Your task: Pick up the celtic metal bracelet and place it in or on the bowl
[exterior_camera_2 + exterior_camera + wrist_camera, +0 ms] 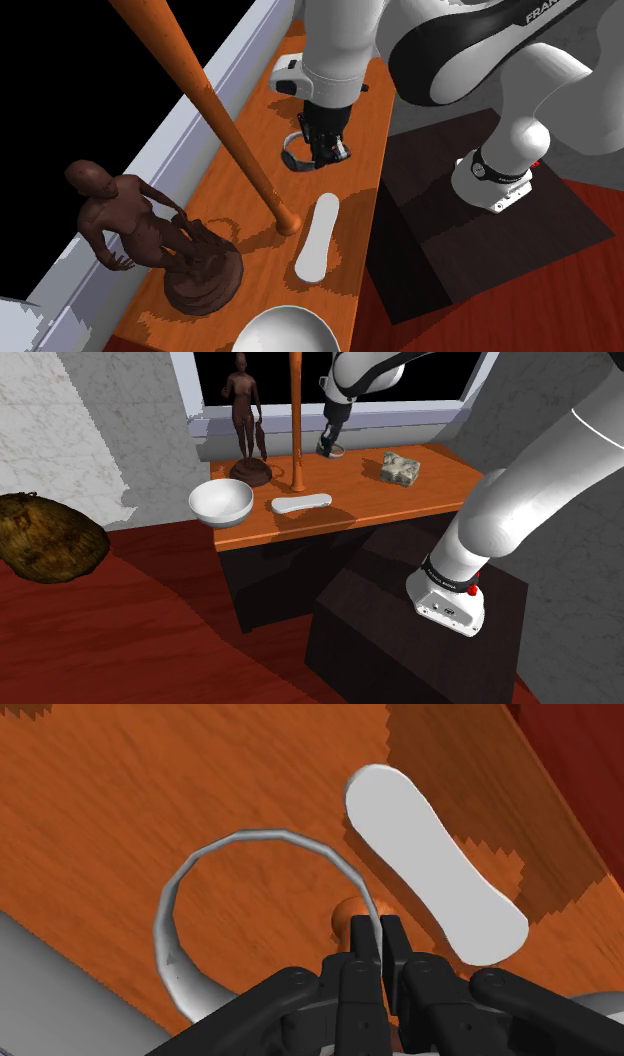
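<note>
- Orange-brown bench (pixel 440 492) under a window whose panes are a black area; red floor in front.
- Near the top middle of the shoulder view, the pincer (pixel 379 929) is closed narrowly on the band of the grey bracelet (pixel 163 924), with most of the ring jutting out to one side of the fingers.
- I cannot tell whether the ring has cleared the bench.
- It looks like a thin, stiff hoop: probably light, hard and smooth, so liable to swing or slip in a pinch on one edge.
- A firm grip across the band, as here, seems the sensible hold; a slow carry should keep it from pivoting.
- The white bowl (pixel 221 514) sits at the bench's left end in the shoulder view, well apart from the pincer.
- Between them stand a leaning wooden pole (pixel 297 422) and a flat white oblong (pixel 301 503), with a brown figurine (pixel 245 412) behind the bowl; these could snag the dangling ring.
</note>
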Available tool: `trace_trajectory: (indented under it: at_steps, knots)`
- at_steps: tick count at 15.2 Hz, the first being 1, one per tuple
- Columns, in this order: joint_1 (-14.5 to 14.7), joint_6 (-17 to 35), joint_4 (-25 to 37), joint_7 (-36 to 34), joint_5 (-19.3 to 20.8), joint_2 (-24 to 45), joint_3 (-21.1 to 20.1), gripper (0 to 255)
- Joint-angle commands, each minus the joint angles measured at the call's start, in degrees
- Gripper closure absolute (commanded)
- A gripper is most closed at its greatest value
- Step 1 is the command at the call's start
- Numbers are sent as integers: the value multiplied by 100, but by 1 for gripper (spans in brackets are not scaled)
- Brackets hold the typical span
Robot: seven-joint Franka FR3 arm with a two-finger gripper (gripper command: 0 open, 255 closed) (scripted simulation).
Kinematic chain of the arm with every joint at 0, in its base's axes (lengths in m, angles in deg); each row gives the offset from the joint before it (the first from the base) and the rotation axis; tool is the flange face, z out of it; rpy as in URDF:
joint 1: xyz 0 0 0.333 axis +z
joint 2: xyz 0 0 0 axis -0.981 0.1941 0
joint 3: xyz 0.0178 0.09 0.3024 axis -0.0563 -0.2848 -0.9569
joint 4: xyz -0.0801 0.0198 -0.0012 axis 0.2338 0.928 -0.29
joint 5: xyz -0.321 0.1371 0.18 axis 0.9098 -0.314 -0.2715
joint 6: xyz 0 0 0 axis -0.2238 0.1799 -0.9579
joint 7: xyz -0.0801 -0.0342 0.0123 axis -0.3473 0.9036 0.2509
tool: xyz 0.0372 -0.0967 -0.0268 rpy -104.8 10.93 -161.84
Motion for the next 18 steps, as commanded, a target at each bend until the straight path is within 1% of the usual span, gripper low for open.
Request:
trace_trajectory:
  at_steps: [1,5,10,18]
  knots:
    - [135,15,152,-289,-57,166,-188,255]
    - [376,11,504,-820,-119,505,-524,255]
    - [660,-44,1088,-1469,-125,1024,-895,255]
    - [1106,-290,2359,-2461,31,2044,-1355,255]
